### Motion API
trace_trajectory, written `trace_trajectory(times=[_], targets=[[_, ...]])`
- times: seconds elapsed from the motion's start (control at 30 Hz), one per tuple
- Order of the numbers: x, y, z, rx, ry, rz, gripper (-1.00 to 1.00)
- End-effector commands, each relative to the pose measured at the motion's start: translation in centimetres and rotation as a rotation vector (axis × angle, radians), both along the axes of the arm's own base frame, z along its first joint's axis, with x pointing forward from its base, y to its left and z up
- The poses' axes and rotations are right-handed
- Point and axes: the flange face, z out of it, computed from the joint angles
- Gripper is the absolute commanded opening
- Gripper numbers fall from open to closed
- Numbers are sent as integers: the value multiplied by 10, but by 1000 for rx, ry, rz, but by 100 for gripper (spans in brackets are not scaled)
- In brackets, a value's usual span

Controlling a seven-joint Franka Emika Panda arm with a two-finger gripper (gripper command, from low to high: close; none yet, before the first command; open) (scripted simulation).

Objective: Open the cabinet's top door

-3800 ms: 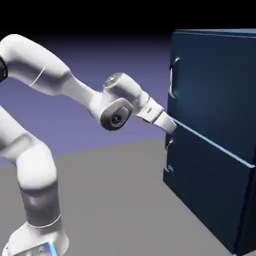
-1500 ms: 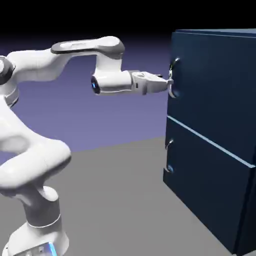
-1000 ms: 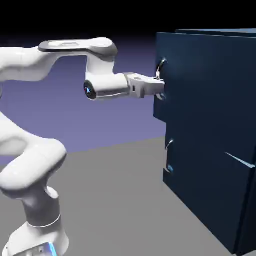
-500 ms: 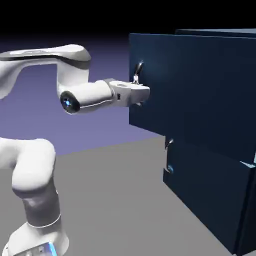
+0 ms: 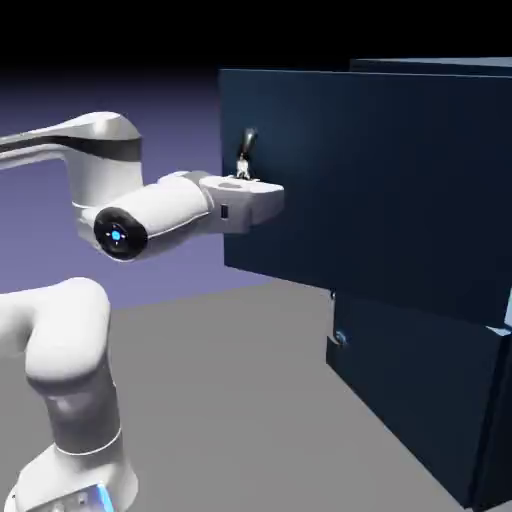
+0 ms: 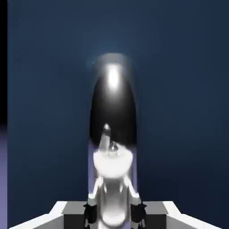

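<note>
The dark navy cabinet stands at the exterior view's right. Its top door is a large flat navy panel, pulled well out from the cabinet body toward the left. A curved silvery handle sticks up near the panel's left edge. My gripper is shut on that handle, with the white hand pressed close to the panel. In the hand view the handle rises large and shiny between my fingertips, and the door fills the background.
Below the pulled-out panel sits the shorter lower panel with its own small handle. My white arm bends up from the lower left over the grey floor.
The top door has come steadily out to the left with my gripper holding its handle. Earlier the hand rose from the seam between panels to the handle and closed on it.
</note>
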Motion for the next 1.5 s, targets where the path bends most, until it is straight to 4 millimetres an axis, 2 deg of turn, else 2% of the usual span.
trace_trajectory(times=[0.0, 0.27, 0.5, 0.67, 1.03, 1.47], targets=[[-3, -6, 0, 0, 0, 15, -100], [-30, -59, 0, 0, 0, 150, -100], [-50, -122, 0, 1, 2, 300, -100], [-52, -128, -1, -1, 3, 313, -100], [-63, -237, 0, 0, 0, 564, -100], [-47, -345, 0, 0, 0, 811, -100]])
